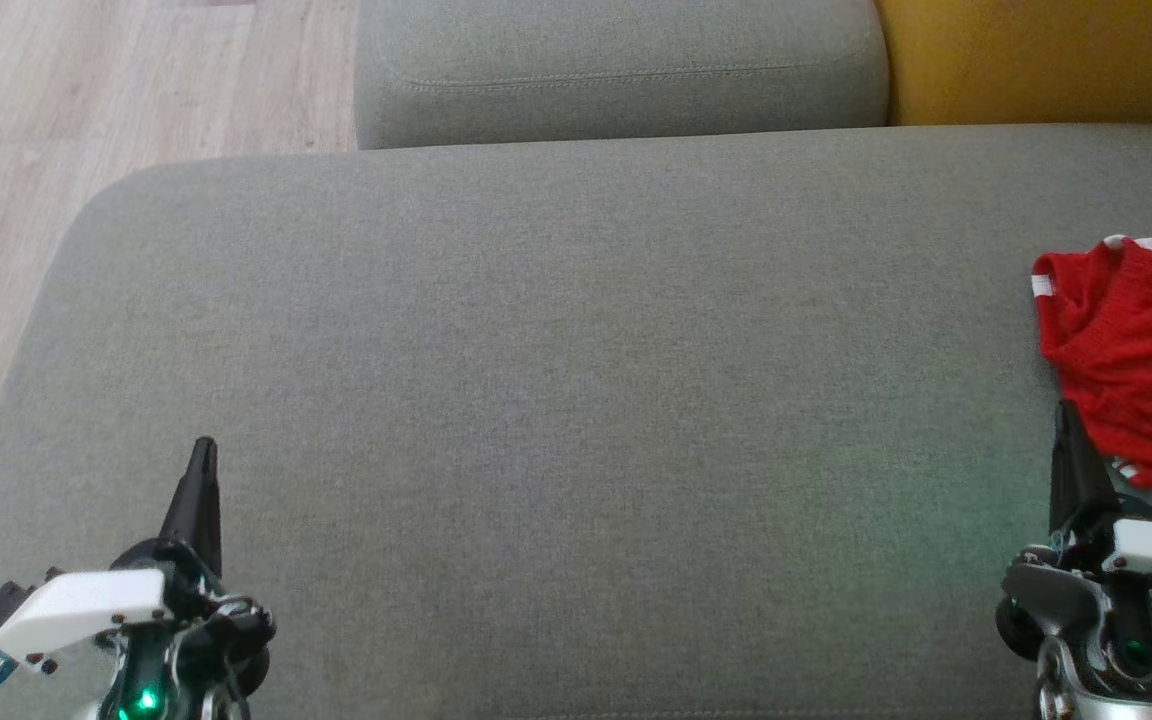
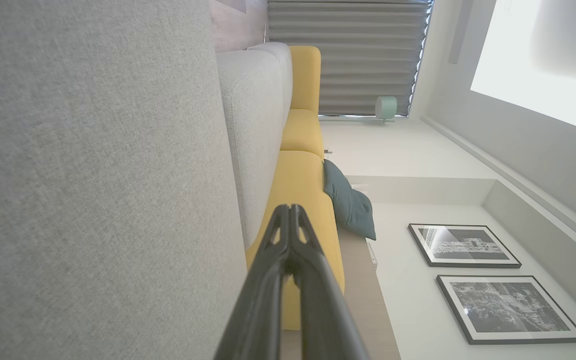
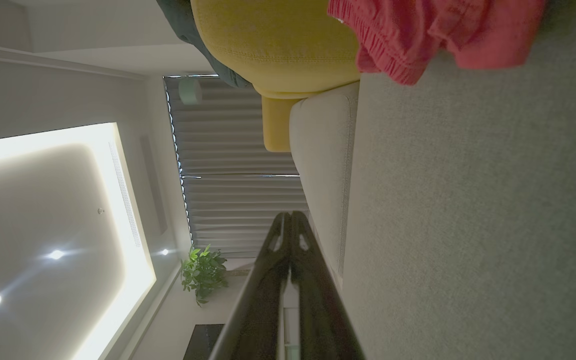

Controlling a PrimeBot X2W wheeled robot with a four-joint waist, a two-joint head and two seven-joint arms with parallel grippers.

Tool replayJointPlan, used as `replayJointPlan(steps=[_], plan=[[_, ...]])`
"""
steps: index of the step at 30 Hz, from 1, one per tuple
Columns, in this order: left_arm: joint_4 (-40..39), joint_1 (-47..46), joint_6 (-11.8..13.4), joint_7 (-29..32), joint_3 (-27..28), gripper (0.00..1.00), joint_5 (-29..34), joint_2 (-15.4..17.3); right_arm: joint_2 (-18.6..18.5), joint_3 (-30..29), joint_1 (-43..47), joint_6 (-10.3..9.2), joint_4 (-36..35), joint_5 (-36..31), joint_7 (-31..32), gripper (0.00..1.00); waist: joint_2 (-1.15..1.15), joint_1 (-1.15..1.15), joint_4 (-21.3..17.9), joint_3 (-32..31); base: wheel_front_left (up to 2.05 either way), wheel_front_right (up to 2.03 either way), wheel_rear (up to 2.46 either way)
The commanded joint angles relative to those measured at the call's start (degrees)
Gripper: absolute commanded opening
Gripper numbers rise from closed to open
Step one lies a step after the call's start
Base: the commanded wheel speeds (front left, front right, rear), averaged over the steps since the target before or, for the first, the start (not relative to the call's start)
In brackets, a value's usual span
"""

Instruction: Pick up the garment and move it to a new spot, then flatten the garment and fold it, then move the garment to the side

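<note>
- We find the red garment [image 1: 1131,350], trimmed in white, lying at the right edge of the grey sofa seat [image 1: 556,380]. The border of the head view cuts part of it off.
- The part we can see lies in soft bunches with a rolled hem, not as a flat, squared stack. In the right wrist view its ribbed edge [image 3: 393,60] sags in loose folds.
- In our judgement the scene fits two stages: a garment yet to be lifted to a new spot, or one loosely folded and already set to the side. We cannot settle which (the hidden portion might have told us).
- The left gripper [image 1: 203,448] sits over the seat's near left corner, well apart from the garment. Its two dark fingers are pressed together with nothing between them, and its own wrist view [image 2: 289,210] confirms this.
- The right gripper [image 1: 1067,410] has its fingers together too and is empty. Its tip is just beside the garment's near edge; we cannot tell whether it touches the cloth.
</note>
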Motion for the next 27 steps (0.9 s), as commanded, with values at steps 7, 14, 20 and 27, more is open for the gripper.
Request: replayJointPlan(steps=[7, 14, 20, 27], plan=[[-2.1, -3.0, -0.4, 0.4, 2.0, 0.0, -0.2, 0.8, -0.2, 1.2, -1.1, 0.39, -2.2, 0.4, 0.3, 0.0, 0.0, 0.0, 0.0, 0.0, 0.0, 0.0, 0.0], [-2.1, -3.0, -0.4, 0.4, 2.0, 0.0, -0.2, 0.8, -0.2, 1.2, -1.1, 0.39, -2.2, 0.4, 0.3, 0.0, 0.0, 0.0, 0.0, 0.0, 0.0, 0.0, 0.0], [-2.1, -3.0, -0.4, 0.4, 2.0, 0.0, -0.2, 0.8, -0.2, 1.2, -1.1, 0.39, -2.2, 0.4, 0.3, 0.0, 0.0, 0.0, 0.0, 0.0, 0.0, 0.0, 0.0], [-2.1, -3.0, -0.4, 0.4, 2.0, 0.0, -0.2, 0.8, -0.2, 1.2, -1.1, 0.39, -2.2, 0.4, 0.3, 0.0, 0.0, 0.0, 0.0, 0.0, 0.0, 0.0, 0.0]])
